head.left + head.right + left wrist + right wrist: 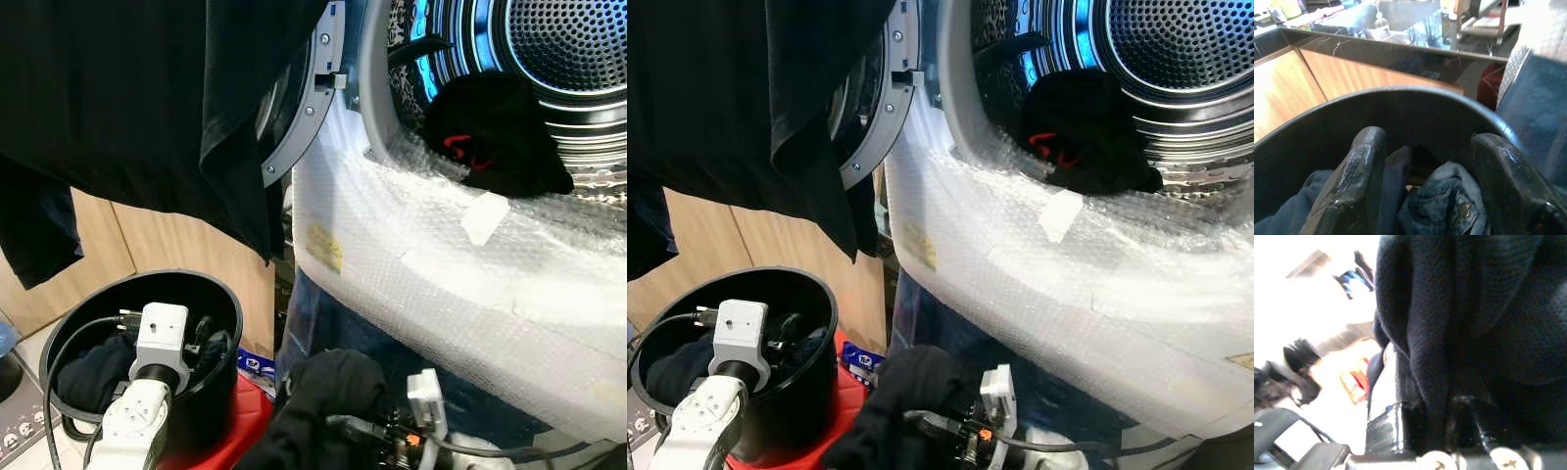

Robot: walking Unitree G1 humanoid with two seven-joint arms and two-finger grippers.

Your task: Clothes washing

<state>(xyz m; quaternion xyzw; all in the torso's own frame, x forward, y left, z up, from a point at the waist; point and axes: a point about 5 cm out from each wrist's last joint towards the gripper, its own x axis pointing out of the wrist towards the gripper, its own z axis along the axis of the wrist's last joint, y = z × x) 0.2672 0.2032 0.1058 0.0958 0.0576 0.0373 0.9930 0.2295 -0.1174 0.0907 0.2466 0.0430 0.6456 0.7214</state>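
The washing machine's drum (578, 49) stands open at the upper right, and a black garment with a red mark (500, 137) lies in its mouth. Low in the middle, below the machine's front, my right gripper (343, 416) is shut on a black garment (328, 387) that bunches over its fingers (1386, 401). At the lower left stands a black bucket (147, 279). My left gripper (1429, 139) is open inside it, over blue jeans (1449, 205) and a dark navy cloth (1303, 210).
Bubble wrap (441, 264) covers the machine's front below the drum. A large black cloth (147, 88) hangs across the upper left, partly over the open round door (304, 108). Wooden cabinet panels (157, 245) stand behind the bucket, which rests on something red (220, 436).
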